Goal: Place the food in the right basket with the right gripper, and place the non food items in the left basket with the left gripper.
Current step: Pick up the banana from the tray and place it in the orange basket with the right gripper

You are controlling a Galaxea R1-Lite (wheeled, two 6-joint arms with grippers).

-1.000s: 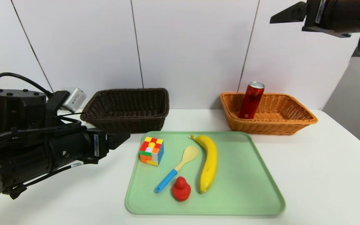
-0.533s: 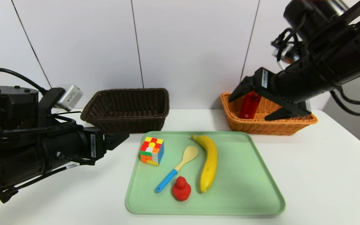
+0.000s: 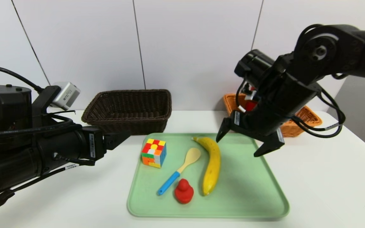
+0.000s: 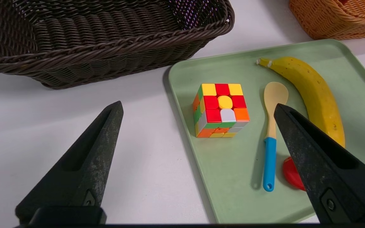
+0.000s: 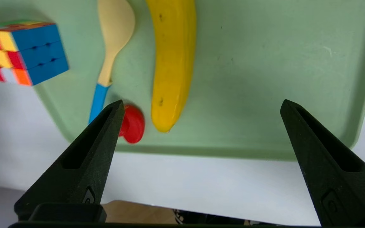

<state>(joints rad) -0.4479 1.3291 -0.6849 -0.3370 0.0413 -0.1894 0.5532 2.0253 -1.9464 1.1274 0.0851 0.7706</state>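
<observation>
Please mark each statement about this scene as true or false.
1. The banana lies on the green tray. True.
2. The right gripper is closed around the banana. False: it is open and holds nothing.
3. The puzzle cube is in the dark brown basket. False: it is on the tray.
4. The spoon has a blue handle. True.
5. The rubber duck is yellow. False: it is red.
</observation>
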